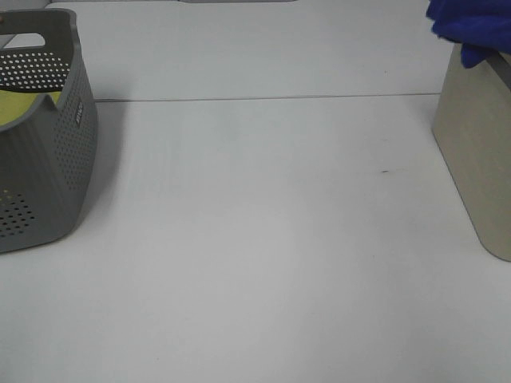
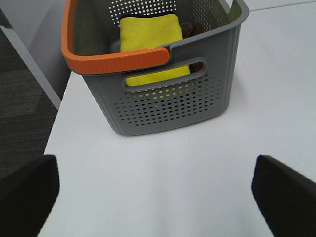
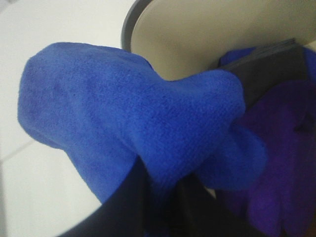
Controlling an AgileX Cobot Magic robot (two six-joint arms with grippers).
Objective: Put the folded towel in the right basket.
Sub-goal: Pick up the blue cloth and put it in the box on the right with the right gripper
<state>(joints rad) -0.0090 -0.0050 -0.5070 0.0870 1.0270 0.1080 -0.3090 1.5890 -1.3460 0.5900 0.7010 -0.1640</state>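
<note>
The folded blue towel (image 1: 471,28) hangs at the top right of the exterior view, just above the near rim of the beige right basket (image 1: 479,152). In the right wrist view the towel (image 3: 123,118) bulges over the basket's rim (image 3: 129,24), and my right gripper (image 3: 163,197) is shut on its lower folds, with the dark fingers mostly hidden by cloth. My left gripper (image 2: 157,197) is open and empty above the table, in front of the grey basket (image 2: 163,103). Neither gripper shows in the exterior view.
The grey perforated basket (image 1: 48,144) with an orange handle (image 2: 118,61) stands at the left edge and holds a yellow towel (image 2: 150,34). Purple cloth (image 3: 286,163) lies inside the beige basket. A seam (image 1: 263,98) crosses the white table.
</note>
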